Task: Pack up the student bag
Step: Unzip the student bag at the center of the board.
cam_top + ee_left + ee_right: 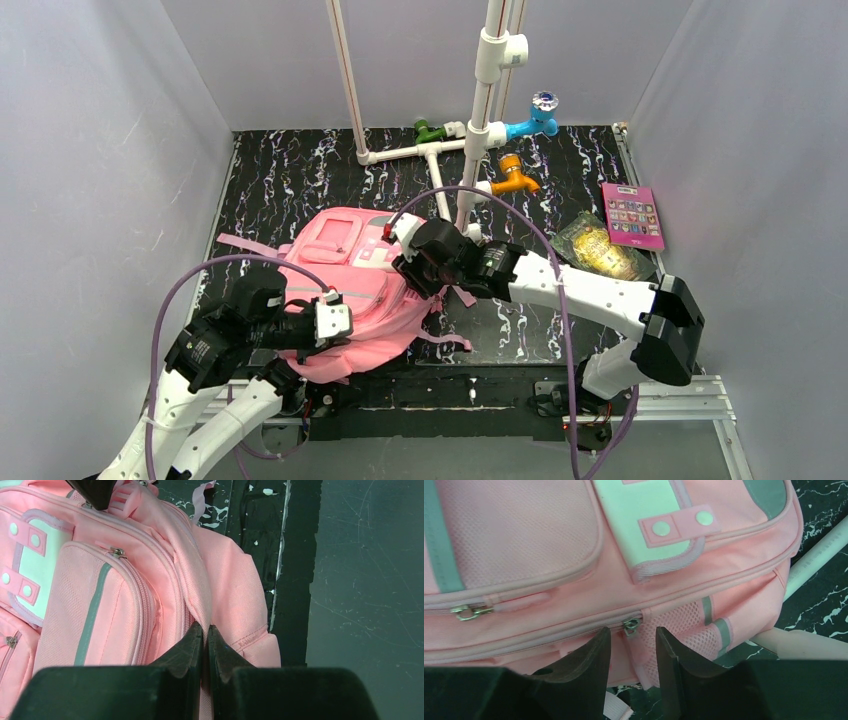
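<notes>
The pink student bag lies on the dark mat at centre left, front pockets up. It fills much of the left wrist view and the right wrist view. My left gripper is at the bag's near edge, shut on a fold of its pink fabric. My right gripper is at the bag's right side. It is open, with a metal zip pull of the main zip just beyond the gap between its fingertips. The zip looks closed there.
A pink book and a yellow packet lie at the right of the mat. A white pipe frame with green, blue and orange taps stands behind the bag. Grey walls enclose the cell.
</notes>
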